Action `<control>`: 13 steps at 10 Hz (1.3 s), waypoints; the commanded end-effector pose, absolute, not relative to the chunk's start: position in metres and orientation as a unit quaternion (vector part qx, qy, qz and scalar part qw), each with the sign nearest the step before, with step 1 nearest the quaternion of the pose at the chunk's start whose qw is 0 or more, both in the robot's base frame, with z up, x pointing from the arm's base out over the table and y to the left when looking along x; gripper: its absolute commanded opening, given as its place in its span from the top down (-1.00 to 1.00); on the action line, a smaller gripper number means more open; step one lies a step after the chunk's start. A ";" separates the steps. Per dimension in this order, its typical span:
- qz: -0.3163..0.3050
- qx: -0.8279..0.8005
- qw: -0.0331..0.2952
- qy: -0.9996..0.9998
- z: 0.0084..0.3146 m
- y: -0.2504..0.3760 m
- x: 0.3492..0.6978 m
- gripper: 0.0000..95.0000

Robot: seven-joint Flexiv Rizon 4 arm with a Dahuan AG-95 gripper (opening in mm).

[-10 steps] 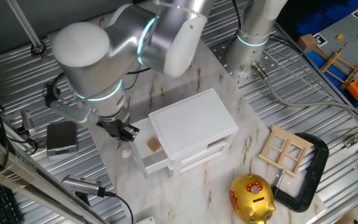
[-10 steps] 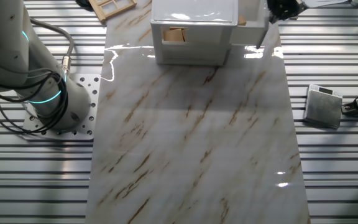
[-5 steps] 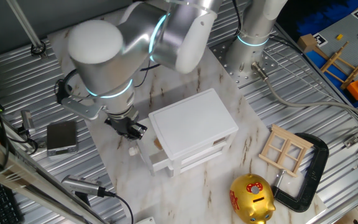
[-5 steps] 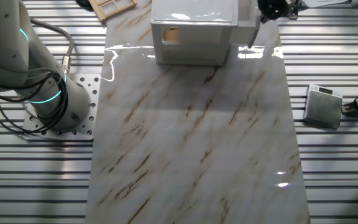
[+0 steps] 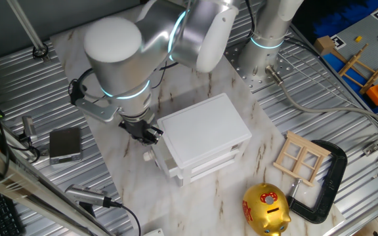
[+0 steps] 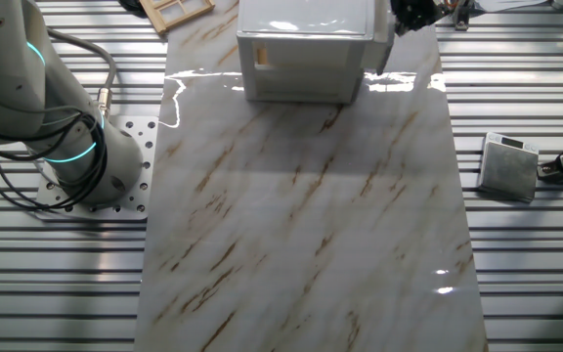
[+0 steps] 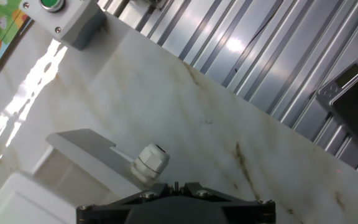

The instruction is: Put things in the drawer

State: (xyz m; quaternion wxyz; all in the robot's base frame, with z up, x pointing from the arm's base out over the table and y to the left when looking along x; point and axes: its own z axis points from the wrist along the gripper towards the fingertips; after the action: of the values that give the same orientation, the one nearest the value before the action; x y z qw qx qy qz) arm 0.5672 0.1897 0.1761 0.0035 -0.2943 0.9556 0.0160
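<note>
The small white cabinet stands mid-table. Its upper drawer sticks out only a little toward the left, and its round white knob shows. My gripper is shut and empty, right at the drawer front just above the knob. In the hand view the shut fingertips sit just behind the knob and the drawer front. In the other fixed view a light-brown block shows through the cabinet's open side. My gripper is at the cabinet's right end there.
A gold piggy bank, a wooden window frame and a black clamp lie right of the cabinet. A grey box sits left on the ribbed surface. A green-button box shows in the hand view.
My gripper has moved toward the cabinet and the upper drawer has slid in with it, from well open to nearly closed. The blocks in it are now covered from above.
</note>
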 end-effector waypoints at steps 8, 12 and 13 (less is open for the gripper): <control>0.030 -0.286 0.006 0.958 0.177 0.193 0.532 1.00; 0.030 -0.286 0.008 0.958 0.178 0.194 0.528 1.00; 0.027 -0.290 0.011 0.957 0.178 0.194 0.528 1.00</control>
State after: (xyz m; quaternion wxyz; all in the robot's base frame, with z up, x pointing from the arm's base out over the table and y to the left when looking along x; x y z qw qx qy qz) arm 0.5291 0.1947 0.1774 0.0107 -0.2902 0.9565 0.0269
